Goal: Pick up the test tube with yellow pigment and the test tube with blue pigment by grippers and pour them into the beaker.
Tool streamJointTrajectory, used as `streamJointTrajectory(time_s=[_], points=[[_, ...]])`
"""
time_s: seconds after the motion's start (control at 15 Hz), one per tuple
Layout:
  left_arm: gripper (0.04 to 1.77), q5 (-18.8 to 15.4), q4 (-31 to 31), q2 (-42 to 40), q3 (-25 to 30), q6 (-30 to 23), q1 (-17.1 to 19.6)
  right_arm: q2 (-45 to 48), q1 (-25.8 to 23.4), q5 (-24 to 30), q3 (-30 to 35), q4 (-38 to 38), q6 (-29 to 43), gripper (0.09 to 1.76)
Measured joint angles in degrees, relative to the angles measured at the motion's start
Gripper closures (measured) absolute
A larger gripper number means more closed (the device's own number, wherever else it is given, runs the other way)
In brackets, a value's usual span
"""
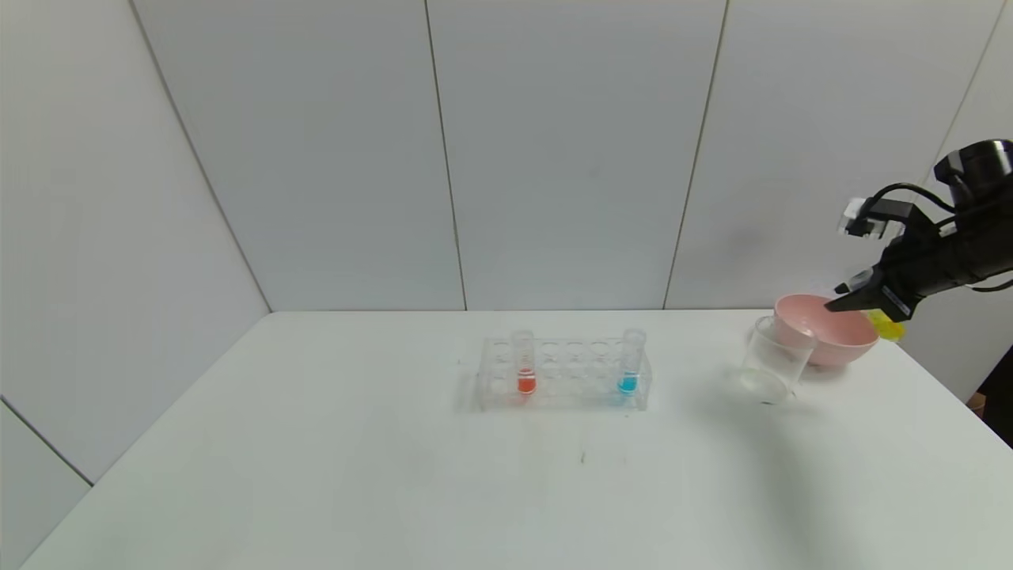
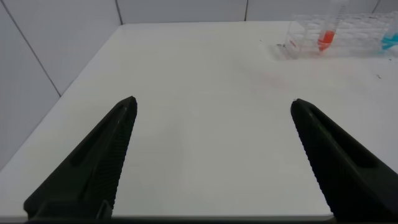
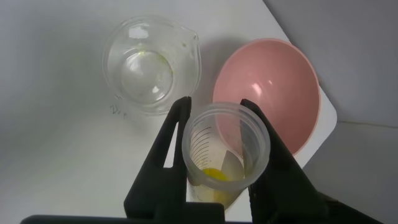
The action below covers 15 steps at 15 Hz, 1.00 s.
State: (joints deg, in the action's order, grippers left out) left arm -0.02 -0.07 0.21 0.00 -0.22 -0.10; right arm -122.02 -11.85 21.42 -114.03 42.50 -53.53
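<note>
My right gripper (image 1: 847,298) is shut on the test tube with yellow pigment (image 3: 225,152), held tilted in the air at the far right, above the pink bowl's (image 1: 827,328) rim; its yellow end (image 1: 888,326) shows behind the fingers. The beaker (image 1: 774,358) stands on the table just left of the bowl, below and left of the gripper; it also shows in the right wrist view (image 3: 151,64). The test tube with blue pigment (image 1: 630,362) stands in the right end of the clear rack (image 1: 563,372). My left gripper (image 2: 212,109) is open and empty over bare table.
A red-orange-filled tube (image 1: 525,362) stands in the rack's left part. The pink bowl (image 3: 267,87) sits near the table's right edge. White wall panels close the back and left.
</note>
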Motion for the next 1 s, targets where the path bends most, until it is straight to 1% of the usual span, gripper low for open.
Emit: streamJointTrajectory(time_s=[0.2, 0.47, 0.73, 0.87, 1.0], points=[[0.05, 0.0, 0.0, 0.0, 0.0, -0.02, 0.0, -0.72, 1.57, -4.07, -0.3, 0.04, -2.46, 1.24], [0.05, 0.02, 0.0, 0.0, 0.0, -0.02, 0.0, -1.06, 3.1, -11.7, -0.41, 0.39, -5.18, 1.24], [0.05, 0.02, 0.02, 0.0, 0.0, 0.0, 0.0, -1.24, 4.5, -13.57, -0.41, 0.41, -6.02, 1.24], [0.05, 0.02, 0.02, 0.0, 0.0, -0.02, 0.0, -1.35, 5.52, -16.49, -0.41, 0.48, -6.25, 1.24], [0.05, 0.02, 0.02, 0.0, 0.0, -0.02, 0.0, -1.39, 6.51, -18.14, -0.41, 1.78, -6.7, 1.24]])
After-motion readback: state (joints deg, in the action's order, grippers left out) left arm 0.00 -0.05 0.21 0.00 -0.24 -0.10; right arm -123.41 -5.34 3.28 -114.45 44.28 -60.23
